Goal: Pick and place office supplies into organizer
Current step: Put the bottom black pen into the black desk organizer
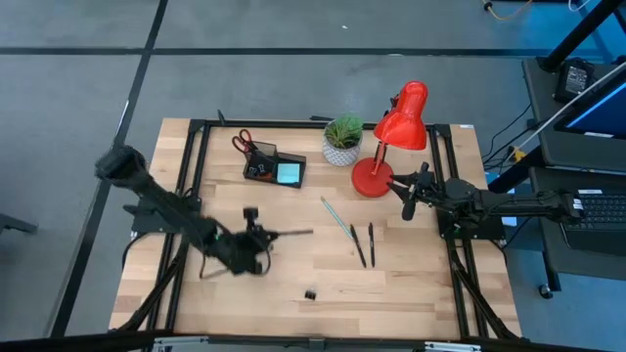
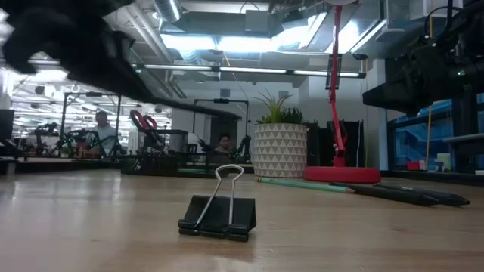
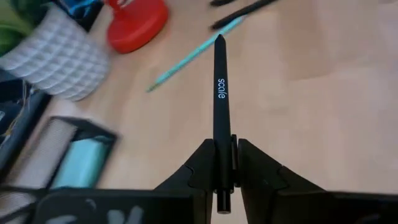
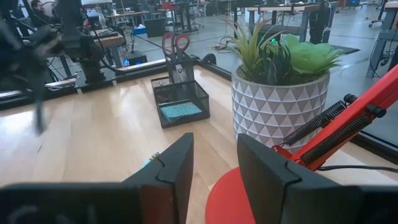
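Grip on a black pen [image 3: 220, 93], starting at the left: clamped between the fingers of the left gripper [image 3: 222, 146] close to its back end, with most of the barrel sticking out forward over the table [image 1: 411, 284], well short of the organizer [image 1: 276, 166]. Looks light, stiff and smooth, so likely to swing or slip when pinched this far back; better taken nearer the middle, or else carried slowly and tipped point-down into a compartment.

Next to the right, near the far edge: organizer already holding red-handled scissors [image 1: 242, 143] upright and a light-blue notepad [image 1: 289, 173]. Mesh walls, probably light, so likely to slide if bumped.

Near the front edge: one black clip [image 2: 218, 215], small and springy, with wire loops raised. Best pinched across the body, not the loops.

Around the middle: teal pencil [image 1: 337, 217] and two more pens [image 1: 364, 244], lying flat, close together, the pencil's end touching one pen. Thin, hard and prone to rolling; need fingertips right down on the wood, across the barrel at mid-length.

Further right: plant [image 1: 342, 139], then red lamp [image 1: 391, 137], neither to be moved.

At far right: right gripper [image 4: 214, 146] released, fingers apart and empty, waiting just beside the lamp base.
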`<state>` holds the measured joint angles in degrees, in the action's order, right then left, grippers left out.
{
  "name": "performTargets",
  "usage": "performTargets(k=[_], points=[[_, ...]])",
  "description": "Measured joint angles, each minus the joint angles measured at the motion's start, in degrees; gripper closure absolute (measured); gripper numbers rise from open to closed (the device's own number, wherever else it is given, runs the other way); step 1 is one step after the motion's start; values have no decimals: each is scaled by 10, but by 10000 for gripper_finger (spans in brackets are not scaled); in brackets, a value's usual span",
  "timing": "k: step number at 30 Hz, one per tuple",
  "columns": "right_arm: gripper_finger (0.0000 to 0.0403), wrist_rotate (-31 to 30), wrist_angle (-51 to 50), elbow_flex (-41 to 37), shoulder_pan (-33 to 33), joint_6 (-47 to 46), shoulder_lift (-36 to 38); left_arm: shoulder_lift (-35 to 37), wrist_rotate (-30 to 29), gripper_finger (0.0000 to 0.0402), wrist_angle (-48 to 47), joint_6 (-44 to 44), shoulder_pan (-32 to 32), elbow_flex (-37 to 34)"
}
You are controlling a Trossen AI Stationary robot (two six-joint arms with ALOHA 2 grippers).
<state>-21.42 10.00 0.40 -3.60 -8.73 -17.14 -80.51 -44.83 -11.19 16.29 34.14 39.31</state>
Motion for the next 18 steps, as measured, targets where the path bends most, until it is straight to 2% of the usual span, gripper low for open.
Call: performTargets(k=[6,11,15,18], points=[[276,0,-6,0,0,3,0,144,61,355,-134,-96,-99,0],[276,0,-12,0,0,16,0,251,86,355,-196,-147,-185,1],[276,0,-12,0,0,21,0,310,114,355,-233,-194,-259,2],[276,0,-7,0,0,30,0,326,147,355,-280,-224,-315,17]])
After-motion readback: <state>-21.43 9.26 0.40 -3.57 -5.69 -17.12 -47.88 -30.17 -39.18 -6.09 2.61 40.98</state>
